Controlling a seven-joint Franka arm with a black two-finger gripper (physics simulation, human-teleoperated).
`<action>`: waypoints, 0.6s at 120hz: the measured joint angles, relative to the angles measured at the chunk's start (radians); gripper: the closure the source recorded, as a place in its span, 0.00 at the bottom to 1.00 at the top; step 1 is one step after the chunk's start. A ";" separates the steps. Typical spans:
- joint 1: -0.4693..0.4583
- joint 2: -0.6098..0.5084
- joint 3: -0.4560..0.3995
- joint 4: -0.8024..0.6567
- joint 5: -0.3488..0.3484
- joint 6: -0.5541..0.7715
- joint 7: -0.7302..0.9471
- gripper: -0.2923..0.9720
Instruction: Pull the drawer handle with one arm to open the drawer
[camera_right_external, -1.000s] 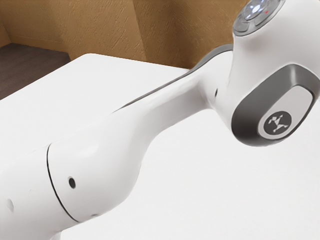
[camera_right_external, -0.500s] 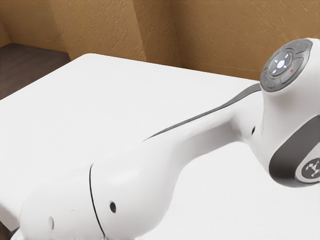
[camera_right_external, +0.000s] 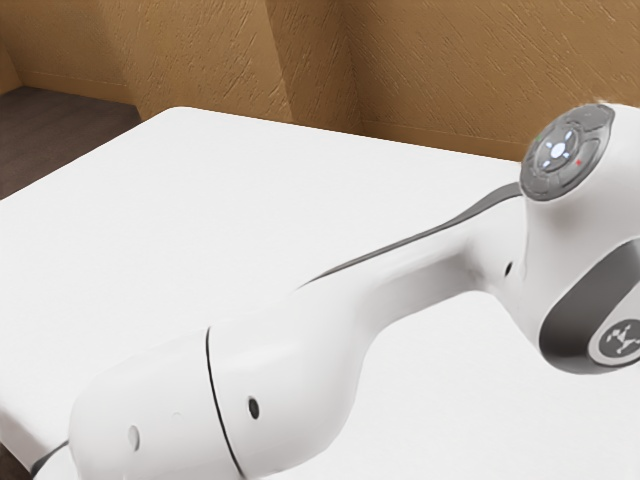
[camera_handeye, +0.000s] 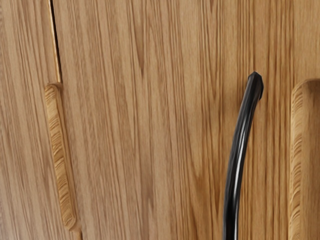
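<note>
Wrist view puts the drawer handle (camera_handeye: 239, 165) close ahead on the oak drawer front (camera_handeye: 150, 120) but seemingly off the hand's centre line, gripper state can't be told, so a grab could miss the bar and pull nothing.

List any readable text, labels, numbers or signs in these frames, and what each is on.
No words or numbers can be read.
Grey joint cap: a white emblem, no letters.
Round button pad: small lit marks, too small to read.
Wooden drawer front and black handle: no markings.
</note>
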 joint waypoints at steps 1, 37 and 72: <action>0.000 0.001 0.000 0.000 0.000 0.000 0.000 0.24; -0.002 0.010 0.000 -0.009 0.000 0.009 0.005 0.24; 0.001 0.008 0.003 -0.017 0.003 0.001 0.008 0.24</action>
